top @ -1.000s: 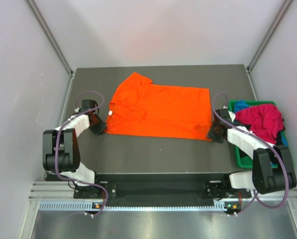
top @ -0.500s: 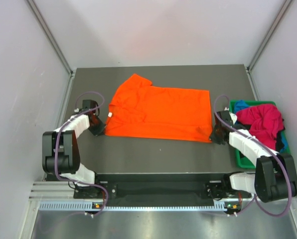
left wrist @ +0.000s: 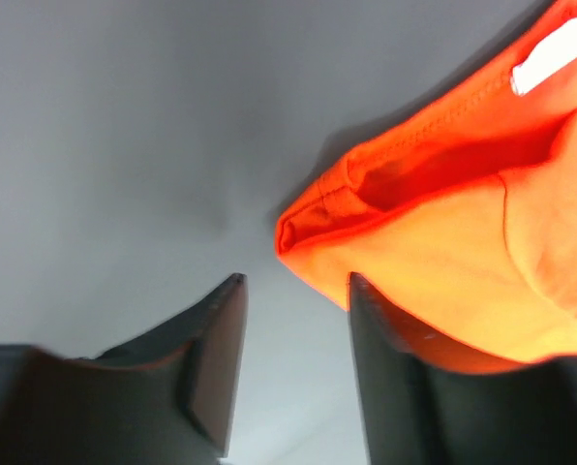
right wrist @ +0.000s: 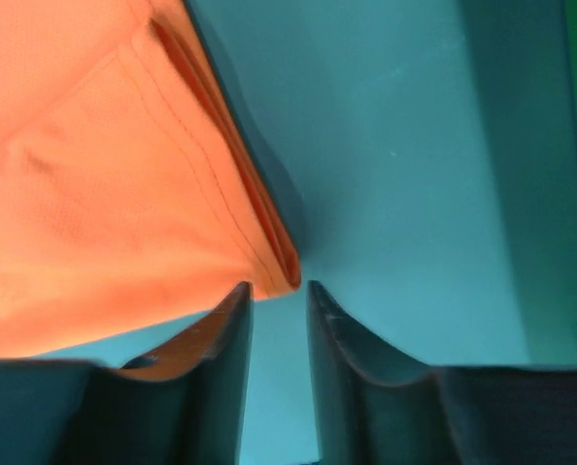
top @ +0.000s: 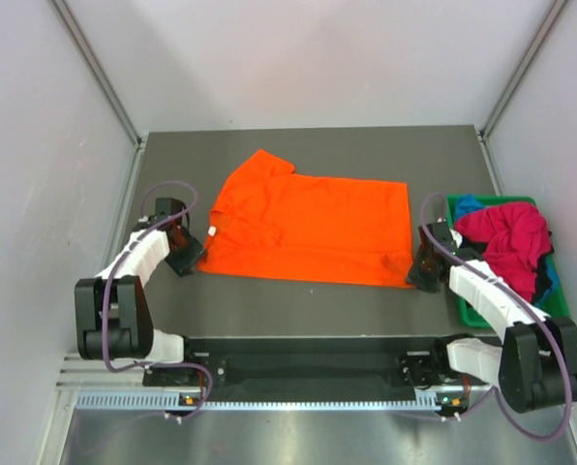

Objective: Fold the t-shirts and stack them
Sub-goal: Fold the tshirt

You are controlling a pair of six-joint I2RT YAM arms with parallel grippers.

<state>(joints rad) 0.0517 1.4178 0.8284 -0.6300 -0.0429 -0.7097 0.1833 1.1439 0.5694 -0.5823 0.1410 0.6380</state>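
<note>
As the orange t-shirt [top: 308,228] lies partly folded on the worktop [top: 298,302], its corners sit just ahead of the left hand [left wrist: 295,281] and right hand [right wrist: 277,288], both parted.

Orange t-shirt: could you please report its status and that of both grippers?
Left gripper open, empty, at the shirt's near-left corner. Right gripper slightly open at the near-right corner. Orange t-shirt partly folded. Nothing in the way.

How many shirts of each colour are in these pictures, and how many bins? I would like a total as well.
Orange shirt: 1
Red shirt: 1
Blue shirt, mostly hidden: 1
Black shirt, mostly hidden: 1
Green bin: 1
Total: 5
</note>
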